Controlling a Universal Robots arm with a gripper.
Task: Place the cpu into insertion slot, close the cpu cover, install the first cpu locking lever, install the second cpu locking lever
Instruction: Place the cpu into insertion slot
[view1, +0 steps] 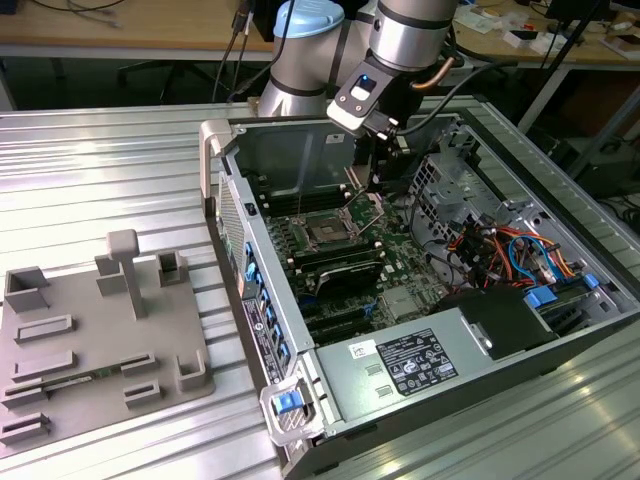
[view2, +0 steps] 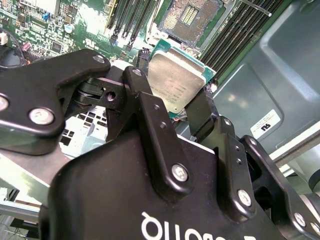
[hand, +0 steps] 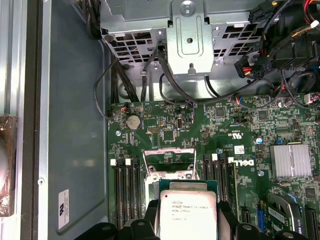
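Silver-topped and green-edged, the cpu (view2: 175, 82) is gripped by two opposite edges between the black jaws of the gripper (view2: 172, 102), which are closed on it. An edge grip of this kind is judged to keep the underside free for seating. The chip is carried in the air above the green board, near the insertion slot (view2: 192, 15) and not yet seated. In the second wrist view the dark socket is seen uncovered just beyond it. In the first wrist view the cpu cover (hand: 168, 150) is seen raised on its hinge, presumably so that the socket is open to receive the chip. The computer case (view1: 300, 420) is laid on its side on the ribbed metal surface (view1: 100, 150), so the board can be reached from above.
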